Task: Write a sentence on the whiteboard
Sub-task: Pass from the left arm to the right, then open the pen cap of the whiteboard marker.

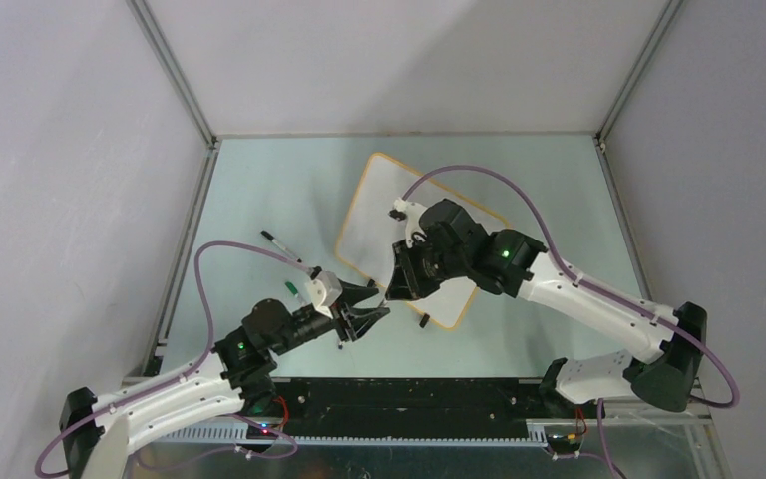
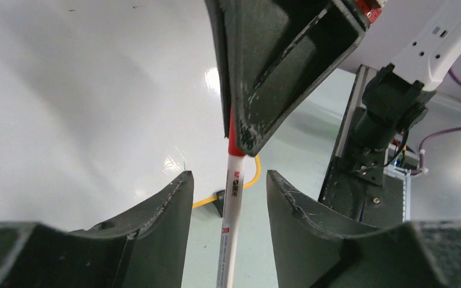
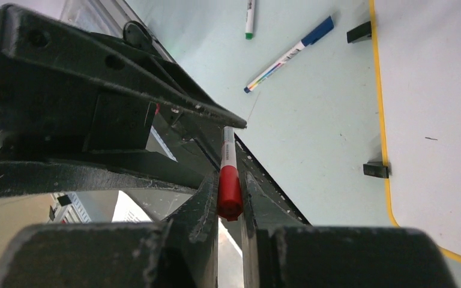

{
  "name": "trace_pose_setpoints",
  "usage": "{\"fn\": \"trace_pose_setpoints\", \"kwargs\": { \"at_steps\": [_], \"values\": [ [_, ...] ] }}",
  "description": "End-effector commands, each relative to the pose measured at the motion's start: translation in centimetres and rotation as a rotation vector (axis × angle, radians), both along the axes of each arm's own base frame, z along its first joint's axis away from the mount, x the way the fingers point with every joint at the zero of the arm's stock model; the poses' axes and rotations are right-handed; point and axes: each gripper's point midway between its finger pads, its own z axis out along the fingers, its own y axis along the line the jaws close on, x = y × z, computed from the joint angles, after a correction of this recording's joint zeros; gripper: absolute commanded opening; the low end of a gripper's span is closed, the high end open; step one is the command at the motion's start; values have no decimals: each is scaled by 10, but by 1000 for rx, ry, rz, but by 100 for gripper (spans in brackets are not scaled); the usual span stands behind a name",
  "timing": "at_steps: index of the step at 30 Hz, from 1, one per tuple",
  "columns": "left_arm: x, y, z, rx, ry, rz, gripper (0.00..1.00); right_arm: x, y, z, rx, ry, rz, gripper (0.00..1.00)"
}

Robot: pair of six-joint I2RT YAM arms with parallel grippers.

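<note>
right gripper: matt black, scuffed pale edges
marker: in its grip; smooth plastic, glossy red cap
whiteboard: glossy white face
table: smooth, satin

Blue marker near green marker

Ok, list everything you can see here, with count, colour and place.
whiteboard: one, white, orange-tan frame, tilted, centre of the scene
clip feet: two, black, on the whiteboard's edge
red marker: one, white with red cap, raised between the tools
blue-capped marker: one, white and blue, lying left of the whiteboard
green marker: one, white and green, beside it
table: one, pale green
left tool: one, black, open around the marker's body
right tool: one, black, shut on the red cap
</note>
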Motion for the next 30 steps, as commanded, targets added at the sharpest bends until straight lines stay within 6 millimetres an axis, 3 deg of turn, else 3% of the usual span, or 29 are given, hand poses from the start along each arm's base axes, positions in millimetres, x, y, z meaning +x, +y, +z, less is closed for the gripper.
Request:
{"fn": "trace_pose_setpoints", "kwargs": {
  "at_steps": [1,2,3,9,12,17,21,25,30],
  "values": [
    [0,7,17,-89,-6,34,57,-4,0,38,142,-48,3,0],
    [-1,11,26,-122,-18,39,58,-7,1,49,191,-68,12,0],
    [-2,13,28,-140,-13,41,61,-8,-1,45,201,-55,9,0],
    [-9,33,67,-325,41,65,83,-19,-8,77,437,-77,39,0],
    [-17,33,81,-338,103,32,87,-26,-11,97,543,-110,75,0],
    [-35,27,116,-402,261,-61,85,-35,-18,131,659,-218,95,0],
    [-37,21,127,-399,385,-86,82,-40,-26,148,719,-283,91,0],
    [-46,11,142,-438,492,-211,80,-41,-35,156,741,-322,70,0],
    [-38,6,144,-486,598,-293,75,-40,-41,161,752,-348,43,0]
  ]
}}
